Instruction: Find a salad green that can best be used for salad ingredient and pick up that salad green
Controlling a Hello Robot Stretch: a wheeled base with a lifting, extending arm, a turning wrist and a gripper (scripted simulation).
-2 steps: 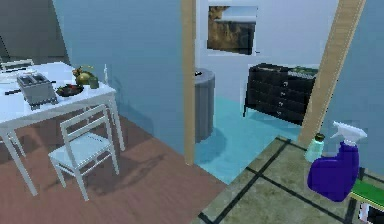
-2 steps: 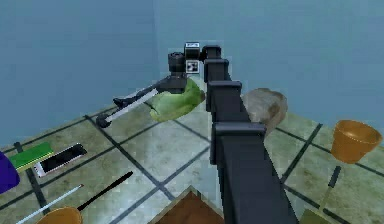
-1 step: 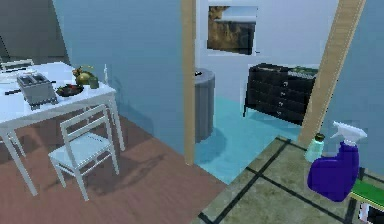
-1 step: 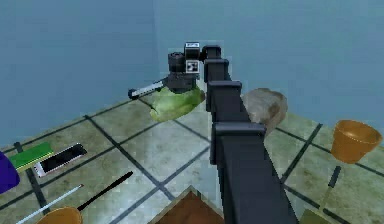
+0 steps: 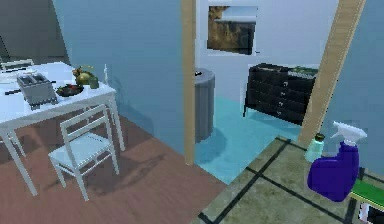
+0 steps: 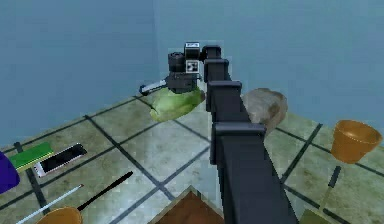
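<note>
1. Nearest, a thin dark stick lies on the tiled counter, left of the arm
2. A flat dark slab lies farther left of the arm
3. An orange bowl stands right of the arm
4. A brown lump lies just right of the arm
5. The salad green lies on the counter left of the arm's far end, at the gripper; I cannot tell whether the gripper holds anything or how its fingers stand

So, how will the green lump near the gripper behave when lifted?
The green lump looks leafy and low, so it is probably light, soft and easily crushed. Its flattened shape suggests it will hardly roll.
</note>
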